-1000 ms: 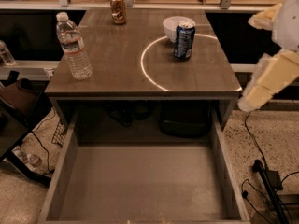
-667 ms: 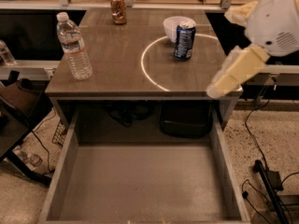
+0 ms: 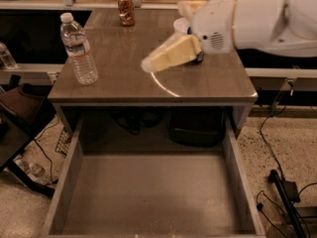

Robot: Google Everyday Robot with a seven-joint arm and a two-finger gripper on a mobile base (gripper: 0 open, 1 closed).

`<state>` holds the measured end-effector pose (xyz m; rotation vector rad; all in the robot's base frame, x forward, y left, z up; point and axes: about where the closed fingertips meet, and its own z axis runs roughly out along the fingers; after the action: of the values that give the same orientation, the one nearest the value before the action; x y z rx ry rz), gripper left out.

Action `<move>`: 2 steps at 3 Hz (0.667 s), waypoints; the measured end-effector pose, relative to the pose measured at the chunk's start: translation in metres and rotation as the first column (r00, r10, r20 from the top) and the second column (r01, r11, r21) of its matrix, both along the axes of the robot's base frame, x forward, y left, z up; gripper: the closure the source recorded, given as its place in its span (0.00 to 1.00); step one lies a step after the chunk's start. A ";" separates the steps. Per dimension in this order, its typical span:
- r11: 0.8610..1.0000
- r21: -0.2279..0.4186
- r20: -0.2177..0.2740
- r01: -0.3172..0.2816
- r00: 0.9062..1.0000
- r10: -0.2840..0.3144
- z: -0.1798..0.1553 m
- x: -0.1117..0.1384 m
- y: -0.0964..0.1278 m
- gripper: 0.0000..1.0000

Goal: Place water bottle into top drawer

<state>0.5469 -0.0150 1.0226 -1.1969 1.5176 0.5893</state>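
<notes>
1. One water bottle point(image 3: 79, 51) stands upright on the table point(image 3: 124, 71), near the front-left corner; its white cap is on; nothing touches it.
2. One gripper point(image 3: 151, 62), pale yellow, hangs above the middle of the table, pointing left and a little down; it is well apart from the bottle, which stands to its left; whether it is spread or pressed together cannot be told; it carries nothing that shows.
3. One white arm point(image 3: 257, 19) reaches in from the upper right edge and ends in that gripper; it covers much of the table's right rear part.
4. One drawer point(image 3: 148, 192) is pulled out below the table's front edge; its flat bottom is bare; low walls run along both its sides.
5. One amber drink can stands upright at the table's back edge, left of centre, well apart from the bottle.
6. One thin white arc point(image 3: 163, 87) is marked on the tabletop, just below the gripper.
7. One edge of a white bowl point(image 3: 181, 26) shows behind the arm; the rest is hidden.
8. One dark bag point(image 3: 195, 128) sits in the shadow under the table, behind the drawer.
9. One more small clear bottle point(image 3: 6, 56) shows at the left edge, off the table.
10. Black cables point(image 3: 280, 182) lie on the speckled floor to the right of the drawer.
</notes>
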 end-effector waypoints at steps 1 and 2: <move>0.991 0.130 0.014 -0.017 1.000 0.015 0.034 -0.001 0.039 0.00; 0.991 0.130 0.014 -0.017 1.000 0.015 0.034 -0.001 0.039 0.00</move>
<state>0.5457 0.0240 1.0567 -1.1114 1.4375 0.6800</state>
